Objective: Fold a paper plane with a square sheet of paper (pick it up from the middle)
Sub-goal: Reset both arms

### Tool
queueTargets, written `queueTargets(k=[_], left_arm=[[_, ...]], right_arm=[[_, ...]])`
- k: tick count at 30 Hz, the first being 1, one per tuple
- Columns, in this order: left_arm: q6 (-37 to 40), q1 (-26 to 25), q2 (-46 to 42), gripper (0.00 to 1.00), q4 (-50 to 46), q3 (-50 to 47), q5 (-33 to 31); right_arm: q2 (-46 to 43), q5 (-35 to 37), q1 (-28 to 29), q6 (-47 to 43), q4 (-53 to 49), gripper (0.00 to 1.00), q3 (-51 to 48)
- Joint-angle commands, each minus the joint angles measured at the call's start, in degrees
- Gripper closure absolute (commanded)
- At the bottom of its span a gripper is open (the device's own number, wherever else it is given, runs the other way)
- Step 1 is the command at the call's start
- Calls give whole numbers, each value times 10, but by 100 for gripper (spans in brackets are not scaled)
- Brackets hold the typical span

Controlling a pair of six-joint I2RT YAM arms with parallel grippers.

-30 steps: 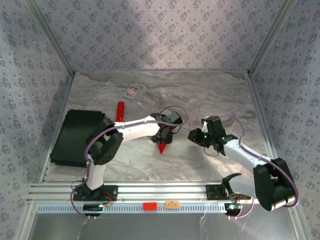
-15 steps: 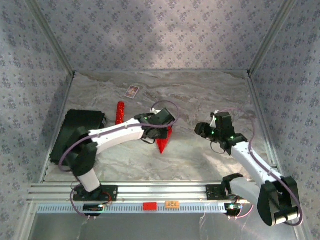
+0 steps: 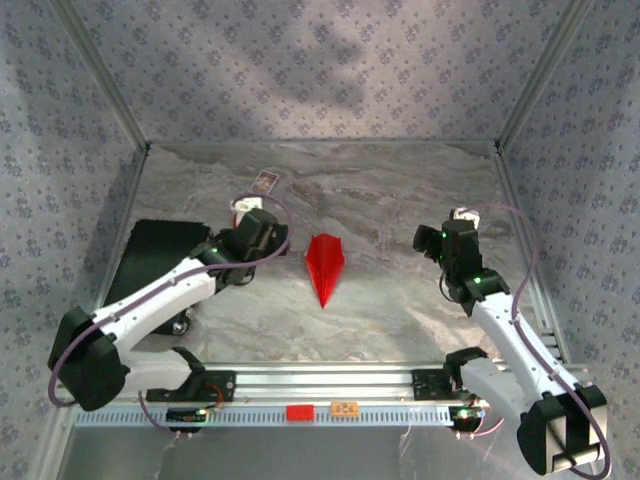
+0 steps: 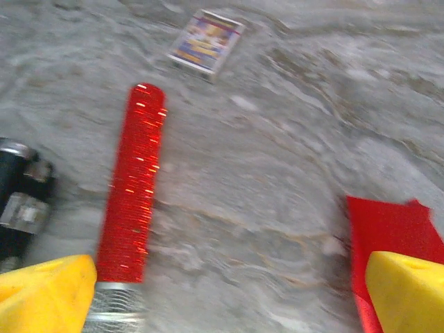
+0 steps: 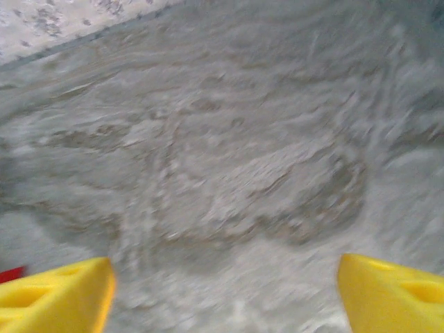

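The paper plane [image 3: 325,266] lies flat on the bench [image 3: 400,190], its sharp nose toward the near edge, between the two arms and touched by neither. The left jaws are spread wide and empty to its left, over a red stick [image 4: 135,187]. In the left wrist view the red paper shows beside one yellow finger [image 4: 406,291]. The right jaws, also spread and empty, hang well off to its right.
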Motion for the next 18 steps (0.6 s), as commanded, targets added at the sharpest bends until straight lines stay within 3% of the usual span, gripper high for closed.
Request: queueTargets(k=[1, 6, 13, 18], left_arm=[[53, 47, -33, 0, 41, -28, -25], [123, 130, -66, 0, 82, -63, -35], [252, 234, -67, 0, 210, -144, -25], [292, 295, -40, 0, 313, -189, 38]], right_arm=[[20, 70, -4, -113, 96, 9, -41], [82, 75, -37, -177, 213, 8, -86], [213, -42, -104, -211, 365, 8, -87], [280, -106, -129, -248, 481, 9, -97]])
